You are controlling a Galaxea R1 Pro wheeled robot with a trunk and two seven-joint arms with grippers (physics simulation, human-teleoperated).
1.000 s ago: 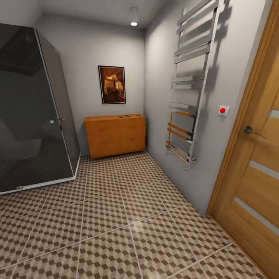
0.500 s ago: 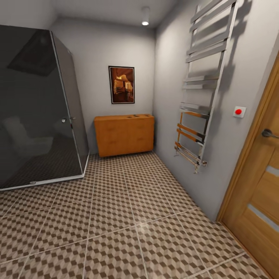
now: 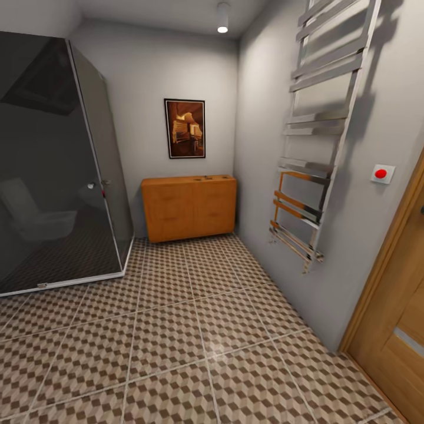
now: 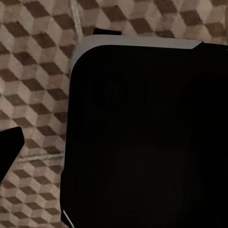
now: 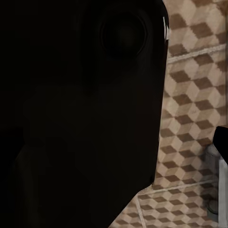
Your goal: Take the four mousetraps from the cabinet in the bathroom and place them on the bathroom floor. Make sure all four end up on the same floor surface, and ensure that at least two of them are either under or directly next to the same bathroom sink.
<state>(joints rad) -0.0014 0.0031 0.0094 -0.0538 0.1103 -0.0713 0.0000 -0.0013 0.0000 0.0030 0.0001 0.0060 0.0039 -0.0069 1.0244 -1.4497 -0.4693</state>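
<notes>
The robot is facing down the bathroom toward the cabinet point(image 3: 189, 207), which is standing against the far wall in the corner, between the dark glass shower enclosure point(image 3: 56, 165) and the wall carrying the towel rail point(image 3: 315, 147). Small dark specks are sitting on the cabinet's top toward its right end – possibly mousetraps point(image 3: 208, 177), though they are too small to tell. The cabinet is lying straight ahead and well apart from the robot, its long side running across the line of approach, with a broad stretch of the bathroom floor point(image 3: 176, 330) in between; so the base, I judge, is what needs to be closing the gap before either arm matters. Neither arm looks nearer – both wrist cameras are pointing down at cube-patterned tiles past dark robot bodywork, suggesting the arms are hanging tucked low. Whether the grippers are spread or closed I cannot tell.
</notes>
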